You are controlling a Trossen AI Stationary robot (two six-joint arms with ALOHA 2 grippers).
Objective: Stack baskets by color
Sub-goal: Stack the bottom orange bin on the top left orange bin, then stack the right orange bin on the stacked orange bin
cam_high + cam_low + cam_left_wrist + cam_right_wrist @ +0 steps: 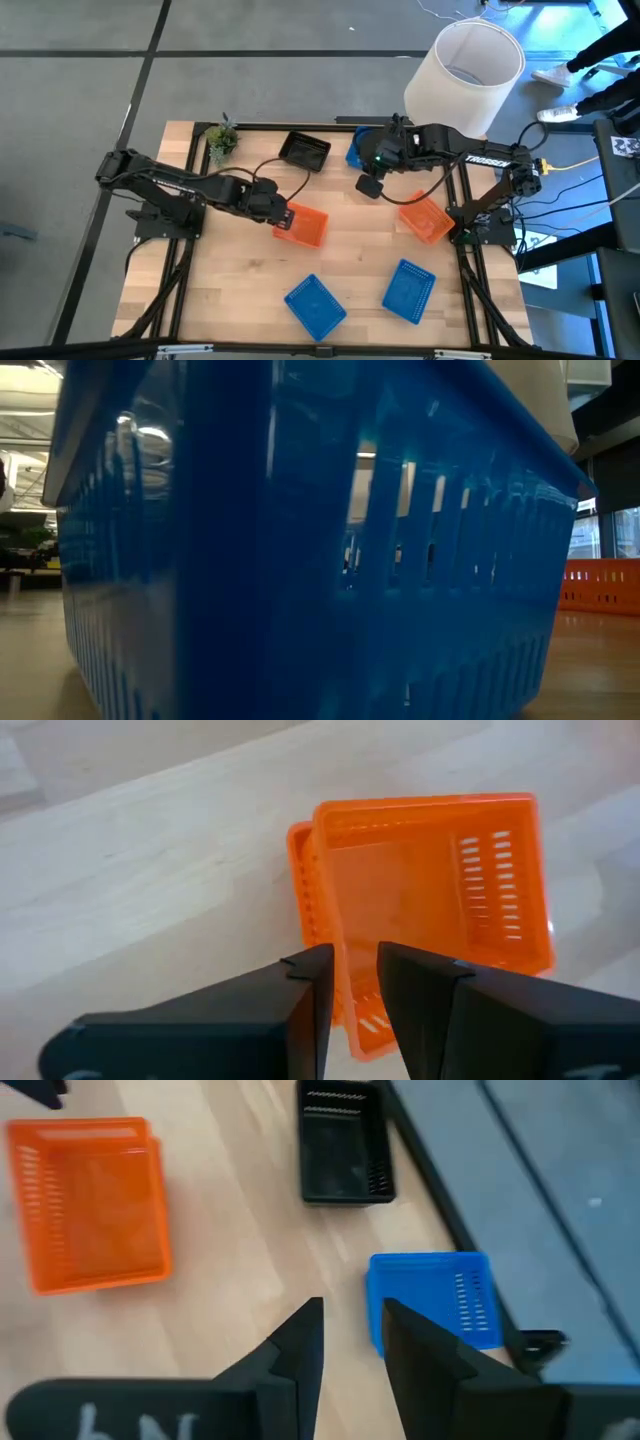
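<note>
Your left gripper (352, 982) has its fingers a narrow gap apart over the near wall of the orange baskets (430, 910), two nested; contact unclear. Your right gripper (350, 1335) is narrowly open, empty, with a blue basket (432, 1302) at 3 o'clock.

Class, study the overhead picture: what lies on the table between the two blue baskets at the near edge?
Nothing. In the high view, only bare wood separates the left blue basket from the right blue basket; the table shows through the gap.

Blue basket (300, 560) fills low view, edges cropped.
</note>
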